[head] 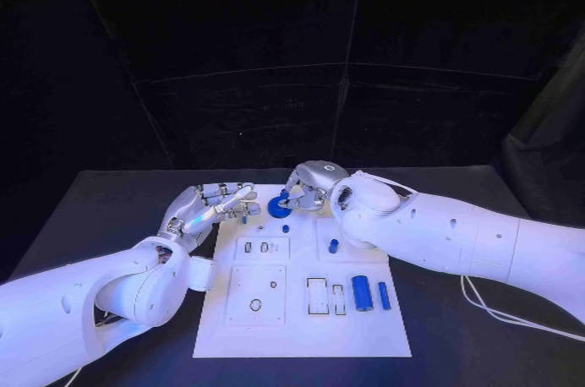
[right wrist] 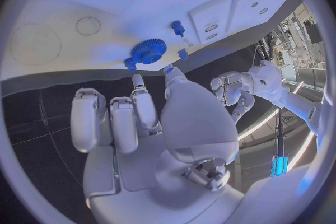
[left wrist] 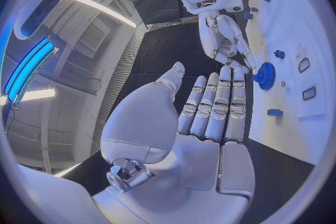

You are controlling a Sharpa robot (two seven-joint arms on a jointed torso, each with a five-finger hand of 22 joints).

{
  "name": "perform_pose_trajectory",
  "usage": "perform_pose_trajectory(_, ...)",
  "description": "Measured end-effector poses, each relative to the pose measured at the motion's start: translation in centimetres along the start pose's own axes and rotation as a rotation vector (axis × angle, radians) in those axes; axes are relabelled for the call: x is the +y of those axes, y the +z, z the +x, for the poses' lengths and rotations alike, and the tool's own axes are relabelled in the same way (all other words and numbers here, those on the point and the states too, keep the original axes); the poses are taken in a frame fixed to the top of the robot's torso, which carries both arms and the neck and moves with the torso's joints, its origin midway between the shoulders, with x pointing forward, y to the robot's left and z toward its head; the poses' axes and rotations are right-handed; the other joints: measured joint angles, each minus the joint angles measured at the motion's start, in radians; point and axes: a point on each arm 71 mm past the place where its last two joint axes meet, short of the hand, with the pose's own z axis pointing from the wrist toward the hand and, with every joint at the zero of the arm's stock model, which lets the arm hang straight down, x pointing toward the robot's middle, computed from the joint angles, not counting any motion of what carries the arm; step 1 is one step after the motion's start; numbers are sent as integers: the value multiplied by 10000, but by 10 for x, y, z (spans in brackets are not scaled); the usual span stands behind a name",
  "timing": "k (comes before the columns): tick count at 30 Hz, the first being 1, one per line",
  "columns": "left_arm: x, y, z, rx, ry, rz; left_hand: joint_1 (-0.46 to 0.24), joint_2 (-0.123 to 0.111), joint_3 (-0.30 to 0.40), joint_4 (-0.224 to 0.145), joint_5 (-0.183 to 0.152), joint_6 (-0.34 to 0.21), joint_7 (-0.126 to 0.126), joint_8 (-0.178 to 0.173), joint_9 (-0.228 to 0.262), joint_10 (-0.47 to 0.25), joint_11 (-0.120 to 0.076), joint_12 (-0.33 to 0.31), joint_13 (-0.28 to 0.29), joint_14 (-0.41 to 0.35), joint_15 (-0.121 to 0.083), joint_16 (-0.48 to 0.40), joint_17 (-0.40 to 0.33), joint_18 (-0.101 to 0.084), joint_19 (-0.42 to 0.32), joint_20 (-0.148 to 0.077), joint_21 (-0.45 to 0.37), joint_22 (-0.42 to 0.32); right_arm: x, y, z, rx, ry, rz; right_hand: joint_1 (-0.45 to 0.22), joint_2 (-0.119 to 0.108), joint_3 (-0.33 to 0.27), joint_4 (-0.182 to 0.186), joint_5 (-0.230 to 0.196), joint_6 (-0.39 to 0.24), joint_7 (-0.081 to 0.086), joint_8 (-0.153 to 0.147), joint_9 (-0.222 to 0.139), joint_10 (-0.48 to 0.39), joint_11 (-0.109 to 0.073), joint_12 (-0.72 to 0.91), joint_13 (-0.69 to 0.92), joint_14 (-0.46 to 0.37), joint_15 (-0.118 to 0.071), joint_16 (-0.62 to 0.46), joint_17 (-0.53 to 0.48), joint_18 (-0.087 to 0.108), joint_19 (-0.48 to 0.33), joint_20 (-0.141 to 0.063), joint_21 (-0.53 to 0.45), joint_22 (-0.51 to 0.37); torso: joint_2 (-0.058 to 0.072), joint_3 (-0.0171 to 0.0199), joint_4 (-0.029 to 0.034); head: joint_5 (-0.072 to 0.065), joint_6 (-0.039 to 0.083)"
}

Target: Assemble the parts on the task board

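The white task board (head: 232, 332) lies in the middle of the table. A blue gear (head: 279, 209) lies flat near its far edge, and it also shows in both wrist views (left wrist: 265, 75) (right wrist: 148, 51). My right hand (head: 312, 184) hangs just behind the gear with its fingers (right wrist: 143, 106) curled in, their tips close to the gear and nothing held. My left hand (head: 217, 204) hovers at the board's far left, flat and holding nothing, its fingers (left wrist: 218, 103) straight and pointing toward the gear. A small blue peg (head: 286, 229) stands nearby.
Nearer me on the board lie a thick blue cylinder (head: 362, 293), a thin blue rod (head: 384, 296) and a short blue piece (head: 331, 246). Raised white plates with slots (head: 259, 294) take up the board's left half. A white cable (head: 488, 307) trails at the right.
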Motion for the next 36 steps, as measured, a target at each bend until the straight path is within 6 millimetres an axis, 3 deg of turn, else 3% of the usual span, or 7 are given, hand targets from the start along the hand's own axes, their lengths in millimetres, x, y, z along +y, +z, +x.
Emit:
perform_pose_trajectory(5,0,-1,-2,-31,15,-6,25,25,27,-28,0,0,0,0,0,0,0,0,0,0,0,0,0,-1,0,0,-37,-9,-29,-22,-15,-763,696,-263,491,195,100,-237,-526,0,0,-51,-14,-102,-23,-259,0,0,0,-133,0,0,-139,-23,-102,0,-11,5,-26,12,16)
perform_pose_trajectory(13,-1,-2,-3,-43,18,-11,25,25,-1,-57,0,0,0,0,0,0,0,-33,0,36,36,0,1,0,0,0,-38,-9,-104,-69,-36,-893,2105,414,1346,-222,-58,-889,-1428,-161,20,-68,-30,-652,-40,-1089,-569,0,0,-436,-1,-1,-544,-40,-381,-335,-27,31,-129,26,130)
perform_pose_trajectory(18,-1,-2,-2,-36,15,-11,25,25,28,-86,0,0,0,0,0,0,0,-41,0,36,36,0,1,-1,-1,-1,-37,-16,-134,-87,-43,-866,2528,638,1515,-311,-204,-1035,-1451,-132,-27,-68,-16,-684,-72,-1125,-618,0,0,-462,-1,0,-543,-39,-382,-378,-27,64,-174,-35,160)
perform_pose_trajectory(25,0,0,-2,-30,16,-12,70,70,66,-123,0,0,0,0,0,0,0,-41,0,36,36,-36,1,-1,-1,-1,-37,-17,-155,-96,-46,-736,2665,852,1607,-300,-246,-1076,-1280,-132,-27,-68,-17,-684,-72,-1125,-631,0,0,-461,-2,0,-544,-40,-382,-378,-6,83,-174,-151,191)
perform_pose_trajectory(36,1,0,-3,-35,22,-32,70,70,68,-181,0,0,0,-38,0,0,0,-41,0,36,36,-36,2,-1,-4,-4,-37,-27,-167,-97,-30,-127,2649,1071,1648,-259,-315,-1145,-1186,-132,-26,-68,-18,-683,-72,-1176,-682,0,0,-462,-3,-1,-577,-73,-423,-428,1,84,-166,-190,88)
